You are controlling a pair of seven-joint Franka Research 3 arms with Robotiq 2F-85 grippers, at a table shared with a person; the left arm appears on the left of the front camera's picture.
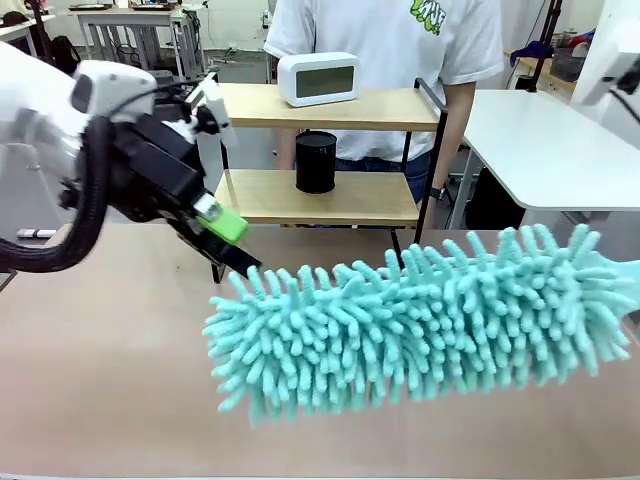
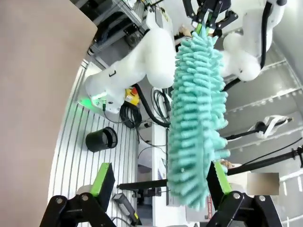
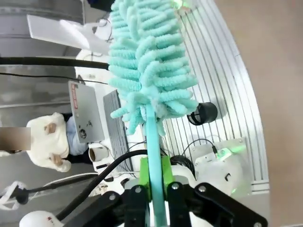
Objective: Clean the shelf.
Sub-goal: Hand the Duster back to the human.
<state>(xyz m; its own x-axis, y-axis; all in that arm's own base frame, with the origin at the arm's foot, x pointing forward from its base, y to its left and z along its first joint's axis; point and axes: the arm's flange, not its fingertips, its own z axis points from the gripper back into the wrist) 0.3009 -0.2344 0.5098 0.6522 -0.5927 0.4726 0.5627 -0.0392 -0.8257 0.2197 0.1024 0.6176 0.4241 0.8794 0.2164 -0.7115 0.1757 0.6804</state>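
The shelf [image 1: 330, 198] stands across the table, with a white digital clock [image 1: 318, 78] on its top board and a black cylinder [image 1: 315, 162] on the lower one. A fluffy teal duster [image 1: 420, 325] stretches across the foreground in front of it. My right gripper [image 3: 155, 175] is shut on the duster's thin teal handle [image 3: 152, 137], and the duster head [image 3: 147, 61] points away from it. My left gripper [image 2: 159, 182] is open; the duster's tip [image 2: 189, 184] hangs between its fingers, close to one green pad [image 2: 218, 176]. In the front view the left gripper [image 1: 228, 240] sits at the duster's left end.
A person in a white shirt [image 1: 390, 40] stands behind the shelf. A white table [image 1: 560, 150] sits at the far right. The brown tabletop [image 1: 100, 380] lies under the duster.
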